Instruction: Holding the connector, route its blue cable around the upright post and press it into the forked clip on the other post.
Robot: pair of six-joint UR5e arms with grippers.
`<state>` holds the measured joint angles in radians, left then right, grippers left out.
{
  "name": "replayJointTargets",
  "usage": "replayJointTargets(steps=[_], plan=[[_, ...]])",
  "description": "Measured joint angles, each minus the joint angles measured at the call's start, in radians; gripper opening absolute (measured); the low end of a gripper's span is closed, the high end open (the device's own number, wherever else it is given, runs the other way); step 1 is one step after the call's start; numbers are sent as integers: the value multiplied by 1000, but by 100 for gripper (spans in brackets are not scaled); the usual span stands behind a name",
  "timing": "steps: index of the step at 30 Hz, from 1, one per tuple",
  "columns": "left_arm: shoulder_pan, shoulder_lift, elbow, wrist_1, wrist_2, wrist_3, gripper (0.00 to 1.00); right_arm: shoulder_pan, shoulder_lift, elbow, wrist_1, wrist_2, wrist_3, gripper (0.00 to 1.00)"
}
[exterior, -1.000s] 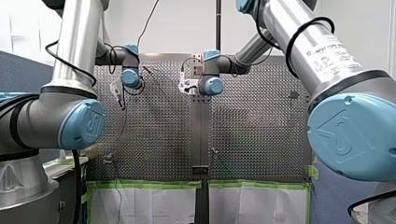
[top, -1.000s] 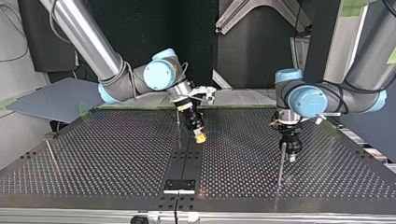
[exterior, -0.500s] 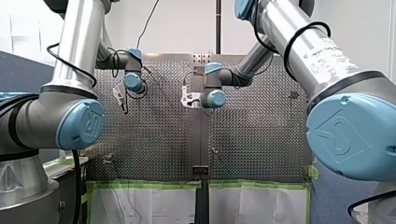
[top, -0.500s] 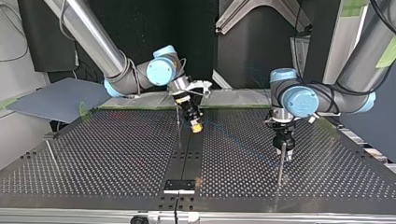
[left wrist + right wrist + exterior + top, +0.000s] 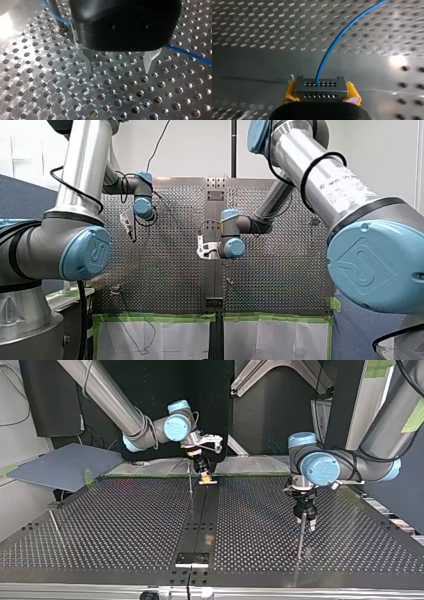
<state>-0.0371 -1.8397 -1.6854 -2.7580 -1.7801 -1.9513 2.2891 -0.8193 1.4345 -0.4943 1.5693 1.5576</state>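
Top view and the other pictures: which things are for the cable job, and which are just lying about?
For the job: connector, held in my right gripper; blue cable; upright post beside my open left gripper.
Just lying about: grey sheet at the top view's left; green tape and white sheets low in the front view.

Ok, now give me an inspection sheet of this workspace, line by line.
Surface: perforated table with a dark centre strip.
Job's things: connector in right claw; blue cable leaves it; post by left claw; forked clip not made out.
Clutter: nothing seen.
Claws: right claw shut on connector, yellow pads; left claw open, nothing between its fingers.
Cables: blue cable runs past post, behind left claw; black cable looped on right arm.
Surroundings: green tape along table's edge; grey board beside table.
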Motion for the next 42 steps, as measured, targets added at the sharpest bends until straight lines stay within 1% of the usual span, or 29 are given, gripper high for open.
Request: replayJointTargets(steps=[2,5,10,14,19,22,27,30,34,39,42], plan=[[0,0,0,1,0,0,100,-2,13,18,-15,17,0,1],[0,0,0,2,1,0,100,-7,23,41,-36,32,2,1],[0,0,0,5,4,0,100,-19,29,84,-80,47,6,1],[0,0,0,5,4,0,100,-30,33,123,-118,57,2,1],[0,0,0,4,3,0,100,-37,38,165,-160,63,0,1],[0,0,0,3,2,0,100,-45,51,192,-186,77,-3,1],[0,-1,1,4,0,0,100,-57,87,225,-200,117,-12,1],[0,-1,1,5,-1,0,100,-65,102,243,-219,135,-13,1],[1,-1,1,6,-1,0,100,-74,109,257,-239,143,-14,1],[2,-1,1,5,-2,0,100,-85,115,262,-244,144,-14,1],[3,-1,1,4,-2,0,100,-94,128,262,-247,146,-15,1]])
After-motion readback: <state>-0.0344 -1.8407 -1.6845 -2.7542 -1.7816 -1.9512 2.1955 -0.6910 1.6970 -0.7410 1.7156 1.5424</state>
